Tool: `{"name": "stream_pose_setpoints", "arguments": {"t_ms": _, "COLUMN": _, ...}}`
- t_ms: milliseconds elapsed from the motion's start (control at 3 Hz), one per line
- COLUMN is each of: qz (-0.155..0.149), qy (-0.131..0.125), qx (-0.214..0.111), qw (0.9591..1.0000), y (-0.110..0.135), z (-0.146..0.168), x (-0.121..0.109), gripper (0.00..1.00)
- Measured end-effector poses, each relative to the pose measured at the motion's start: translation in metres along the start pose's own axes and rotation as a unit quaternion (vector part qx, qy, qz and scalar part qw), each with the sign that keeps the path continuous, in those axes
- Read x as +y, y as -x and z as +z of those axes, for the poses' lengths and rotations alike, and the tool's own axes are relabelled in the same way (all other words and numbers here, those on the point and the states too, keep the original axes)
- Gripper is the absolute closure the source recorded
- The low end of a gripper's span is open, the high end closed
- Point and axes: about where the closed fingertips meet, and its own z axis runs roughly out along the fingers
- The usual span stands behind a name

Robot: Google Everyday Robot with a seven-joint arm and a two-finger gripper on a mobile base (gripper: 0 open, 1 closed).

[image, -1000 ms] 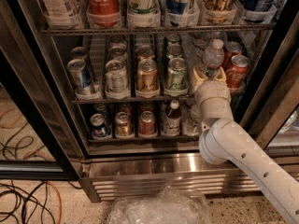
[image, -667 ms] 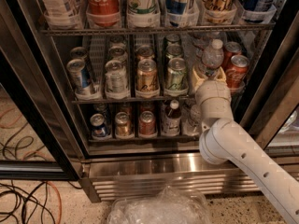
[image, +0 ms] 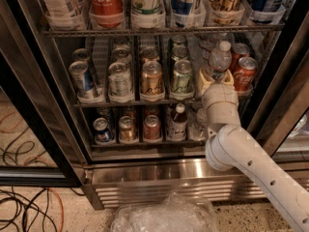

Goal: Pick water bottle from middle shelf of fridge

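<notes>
**Gripper at the water bottle, right end of the middle shelf**

I am looking into the large stainless steel drinks fridge [image: 159, 178] with its black door frames, wire racks and ribbed steel base panel. The robot's white, tube-shaped arm [image: 251, 163] enters from the lower right corner and reaches up into the cabinet.

The middle shelf [image: 135, 103], a grey wire rack, carries rows of short cans. Along its front, from the left, stand a blue can [image: 82, 79], a silver can [image: 119, 79], a gold can [image: 152, 78] and a green can [image: 182, 76], with a red can [image: 244, 73] at the far right.

On the floor in front of the base panel lies a heap of crumpled clear plastic [image: 164, 216].

The water bottle [image: 220, 57], clear ribbed plastic with a white screw cap, stands upright on the middle shelf between the green can and the red can, rising above both. Its lower part is hidden behind the arm's end.

The cream-tipped gripper [image: 216, 79] sits right at the base of that bottle, level with the cans. I cannot tell whether it is closed on the bottle or only set around it.
</notes>
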Motion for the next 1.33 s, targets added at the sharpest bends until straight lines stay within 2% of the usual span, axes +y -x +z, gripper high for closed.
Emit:
{"name": "stream_pose_setpoints", "arguments": {"t_ms": 667, "qz": 0.007, "qy": -0.004, "qx": -0.034, "qw": 0.9994, "y": 0.008, "z": -0.001, "x": -0.002, "gripper": 1.00}}
{"name": "stream_pose_setpoints", "arguments": {"t_ms": 1000, "qz": -0.014, "qy": 0.006, "qx": -0.039, "qw": 0.9991, "y": 0.025, "z": -0.003, "x": 0.003, "gripper": 1.00}}
{"name": "stream_pose_setpoints", "arguments": {"t_ms": 1333, "qz": -0.038, "qy": 0.027, "qx": -0.040, "qw": 0.9981, "y": 0.050, "z": -0.012, "x": 0.011, "gripper": 1.00}}
